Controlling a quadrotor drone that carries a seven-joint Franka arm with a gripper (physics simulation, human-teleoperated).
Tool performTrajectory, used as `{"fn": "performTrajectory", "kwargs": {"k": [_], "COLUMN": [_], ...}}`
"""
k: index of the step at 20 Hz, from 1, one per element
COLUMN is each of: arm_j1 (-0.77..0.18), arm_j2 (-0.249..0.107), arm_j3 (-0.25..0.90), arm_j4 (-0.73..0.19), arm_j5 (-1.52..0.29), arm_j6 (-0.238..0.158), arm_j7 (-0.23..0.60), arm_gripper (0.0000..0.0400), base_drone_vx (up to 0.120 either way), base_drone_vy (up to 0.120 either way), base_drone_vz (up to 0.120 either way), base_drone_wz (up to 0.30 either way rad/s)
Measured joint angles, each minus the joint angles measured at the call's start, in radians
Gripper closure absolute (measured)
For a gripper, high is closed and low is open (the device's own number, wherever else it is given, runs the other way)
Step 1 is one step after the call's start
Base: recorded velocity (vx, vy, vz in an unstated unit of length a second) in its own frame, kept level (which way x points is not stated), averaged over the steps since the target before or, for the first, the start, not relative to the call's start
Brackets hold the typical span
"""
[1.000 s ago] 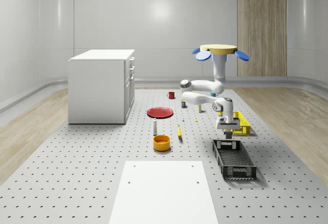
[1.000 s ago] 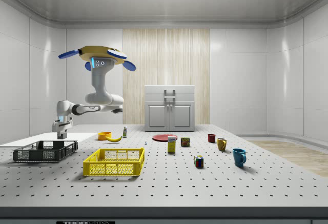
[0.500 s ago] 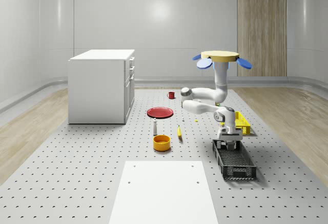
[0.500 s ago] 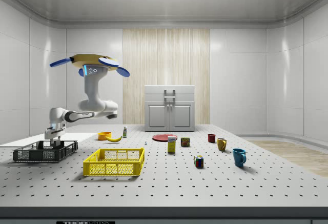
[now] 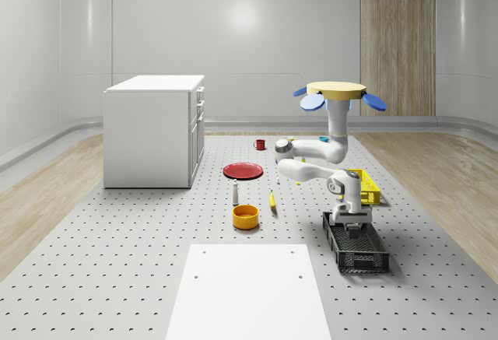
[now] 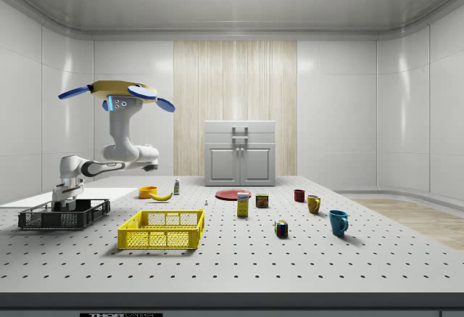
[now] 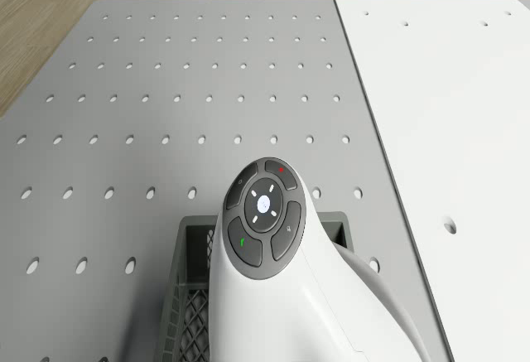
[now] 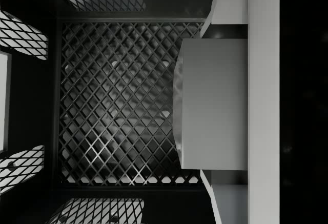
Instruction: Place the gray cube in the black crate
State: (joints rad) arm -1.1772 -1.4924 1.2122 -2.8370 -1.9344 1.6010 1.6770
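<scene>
The gray cube (image 8: 210,103) is a plain, matte block with flat faces and no markings, seen right of centre in the wrist view against the diamond-mesh floor of the black crate (image 8: 118,106). The pincer (image 8: 218,103) is closed on it: one finger (image 8: 225,1) presses the cube's upper face in that frame and the other (image 8: 225,203) its lower face, so the jaws stand as wide as the cube itself. The cube hangs inside the crate walls; whether it touches the mesh floor cannot be told.

In the whole-scene view the pincer (image 5: 352,227) is lowered into the crate (image 5: 366,261) at lower right, and the cube is hidden there behind the wrist. The drone (image 5: 336,91) hovers above the desk (image 5: 117,270), behind the crate, right of centre. In the side view the pincer (image 6: 61,202) dips into the crate (image 6: 64,217) at the left edge, its fingertips lost behind the mesh wall.
</scene>
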Motion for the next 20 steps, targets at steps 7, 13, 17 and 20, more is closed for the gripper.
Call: {"fn": "performTrajectory", "kwargs": {"k": [7,13,17,20], "arm_j1": [0.0,0.0,-0.001,-0.001], "arm_j2": [-0.001,-0.001,-0.002,-0.002], "arm_j3": [0.0,0.0,0.0,0.0], "arm_j4": [0.0,0.0,0.0,0.0], "arm_j5": [0.0,0.001,0.001,0.001], "arm_j6": [0.001,0.001,0.002,0.002], "arm_j7": [0.0,0.001,0.001,0.001], "arm_gripper": [0.0076,0.0017,0.0006,0.0003], "base_drone_vx": [0.074,0.0,0.0,0.0], "base_drone_vy": [0.0,0.0,0.0,0.0], "base_drone_vz": [0.0,0.0,0.0,0.0], "base_drone_wz": [0.0,0.0,0.0,0.0]}}
